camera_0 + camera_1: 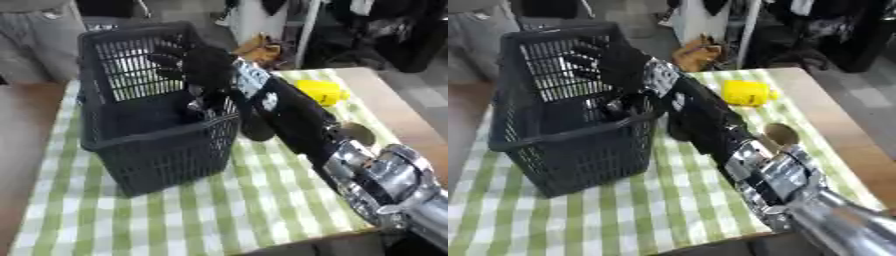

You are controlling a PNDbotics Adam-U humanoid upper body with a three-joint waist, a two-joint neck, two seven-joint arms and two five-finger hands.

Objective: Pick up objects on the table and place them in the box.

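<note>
A black plastic basket [166,137] stands on the green-and-white checked tablecloth, left of centre. My right arm reaches in from the lower right, and my right hand [206,65] hangs above the basket's inside near its right wall, fingers spread and open. Just beneath the hand, inside the basket, is a small dark shape [203,102]; I cannot tell what it is or whether the hand touches it. A yellow object [747,92] lies on the cloth to the right of the arm. My left hand shows in neither view.
A small brownish round thing [780,132] lies on the cloth close beside my forearm. The bare wooden table edge [398,107] runs along the right. Beyond the far edge sit a brown object [258,50] and dark clutter.
</note>
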